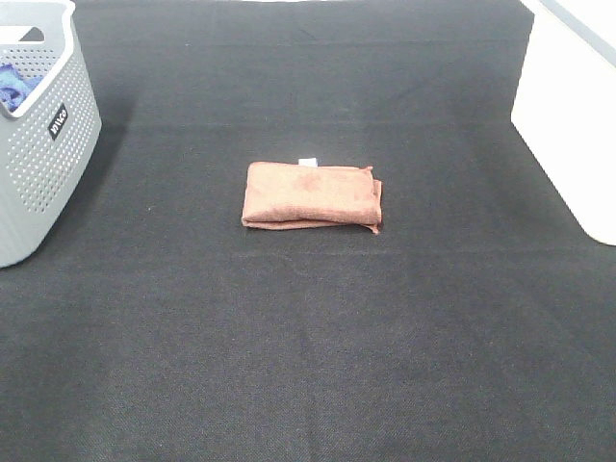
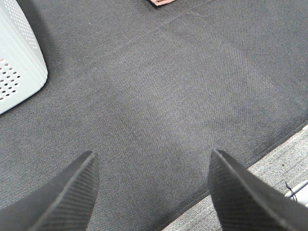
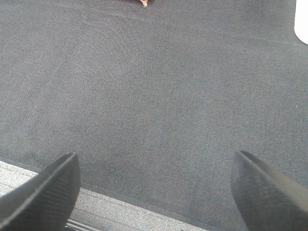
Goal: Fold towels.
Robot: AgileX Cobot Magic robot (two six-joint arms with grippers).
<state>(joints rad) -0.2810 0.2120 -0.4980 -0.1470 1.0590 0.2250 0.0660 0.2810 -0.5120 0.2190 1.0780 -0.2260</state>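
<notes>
The reddish-brown towel (image 1: 311, 195) lies folded into a small rectangle in the middle of the black mat, its white tag (image 1: 307, 161) at the far edge. Neither arm shows in the high view. In the left wrist view my left gripper (image 2: 151, 192) is open and empty above the mat's near edge, and a corner of the towel (image 2: 161, 2) shows far from it. In the right wrist view my right gripper (image 3: 154, 190) is open and empty above the mat's near edge, with a tip of the towel (image 3: 144, 2) far off.
A grey perforated basket (image 1: 38, 144) holding a blue cloth (image 1: 14, 85) stands at the far left; it also shows in the left wrist view (image 2: 17, 62). A white box (image 1: 570, 115) stands at the right edge. The black mat (image 1: 308, 337) covers the table.
</notes>
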